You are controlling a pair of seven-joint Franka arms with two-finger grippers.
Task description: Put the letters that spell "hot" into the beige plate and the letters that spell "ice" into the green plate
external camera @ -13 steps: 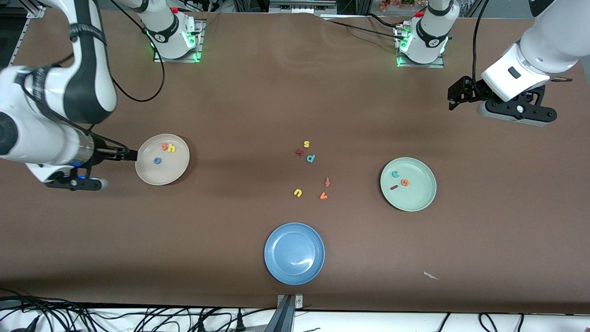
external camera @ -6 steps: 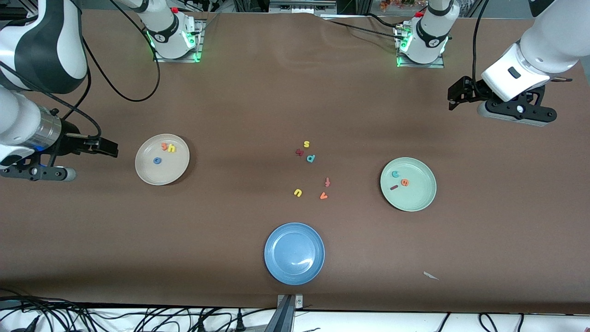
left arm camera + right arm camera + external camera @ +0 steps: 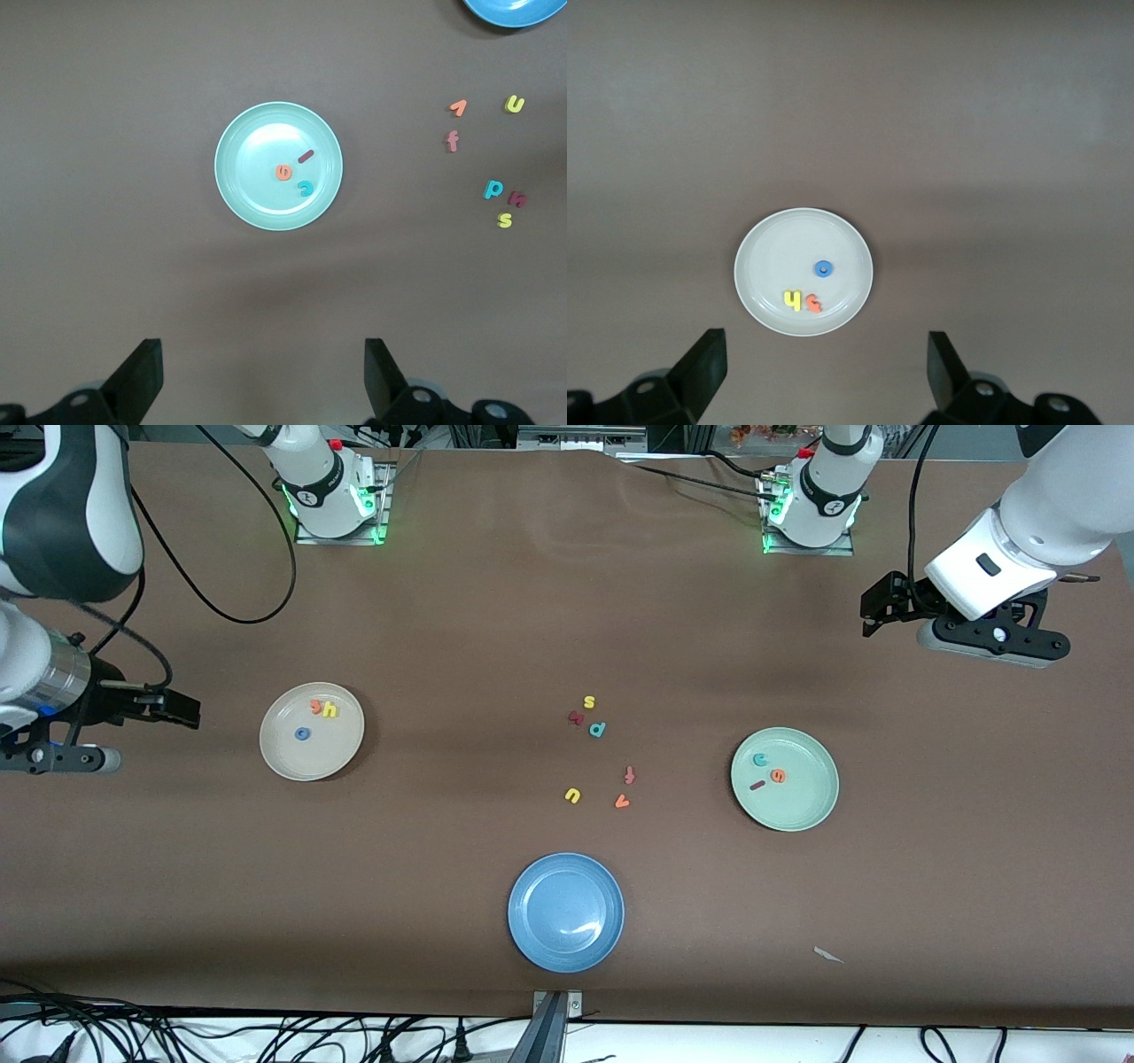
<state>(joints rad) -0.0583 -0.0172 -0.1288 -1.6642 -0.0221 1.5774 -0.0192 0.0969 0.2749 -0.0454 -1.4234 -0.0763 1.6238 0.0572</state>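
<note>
- Cream-beige plate [image 3: 311,731] sits on the brown counter [image 3: 496,629] toward the right arm's end; we see the yellow h [image 3: 330,710], the orange t [image 3: 315,706] and the blue o [image 3: 302,733] lying inside it.
- Pale green plate [image 3: 785,779] sits toward the left arm's end; inside it we see the teal c [image 3: 760,759], the orange e [image 3: 778,776] and the dark red i [image 3: 757,785].
- We judge both words already sorted, so no letter seems left to fetch.
- Our right pincer [image 3: 182,710] hangs over bare counter just beside the beige plate, on the side away from the middle of the counter, jaws spread wide and empty.
- Our left pincer [image 3: 873,611] hangs over bare counter, well apart from the green plate, jaws spread wide and empty; this arm waits.
- Each plate lies nearer its own arm, so we would expect any last correction to fall to that arm.
- Spare letters [image 3: 599,757] lie loose between the two plates, and a blue plate [image 3: 566,911] sits empty nearer the front camera.
</note>
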